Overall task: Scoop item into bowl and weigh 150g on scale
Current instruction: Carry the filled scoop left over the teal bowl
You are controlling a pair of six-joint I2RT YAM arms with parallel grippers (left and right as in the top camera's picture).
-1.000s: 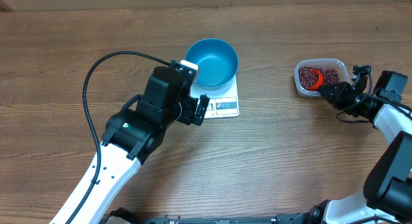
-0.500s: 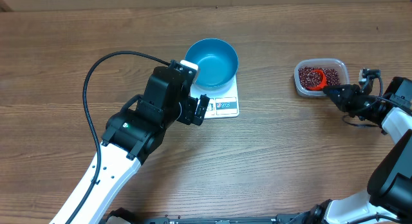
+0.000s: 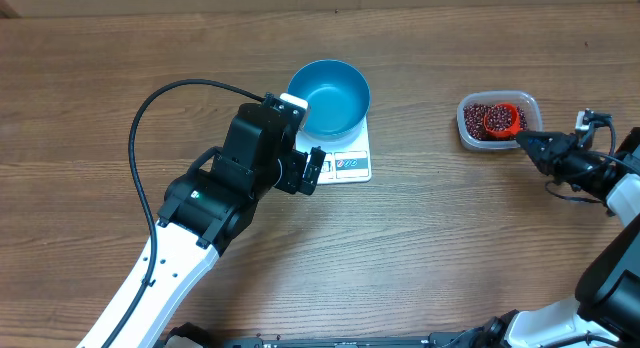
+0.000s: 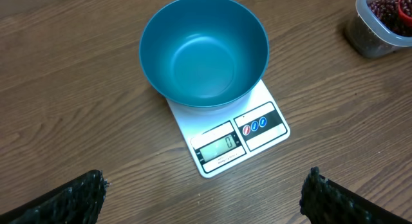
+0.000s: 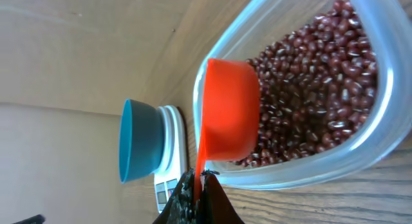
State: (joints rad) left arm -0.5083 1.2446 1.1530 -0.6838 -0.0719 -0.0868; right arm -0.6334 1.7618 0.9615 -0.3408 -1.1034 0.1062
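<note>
The right claw point(image 5: 195, 188) is clamped on the handle of the orange scoop point(image 5: 228, 108), whose cup is among the beans point(image 5: 322, 89) in the tub point(image 3: 533, 106). The bowl point(image 3: 330, 93) sits on the scale point(image 3: 352, 166) well to its left, nearer the wide-open left claw point(image 4: 199, 198).

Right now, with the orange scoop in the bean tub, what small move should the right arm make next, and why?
Probably lift the scoop straight up, kept level, clear of the tub. From overhead its cup looks dark with beans, the right end effector is shut on its handle, and the bowl on the scale is empty, the display at zero.
</note>
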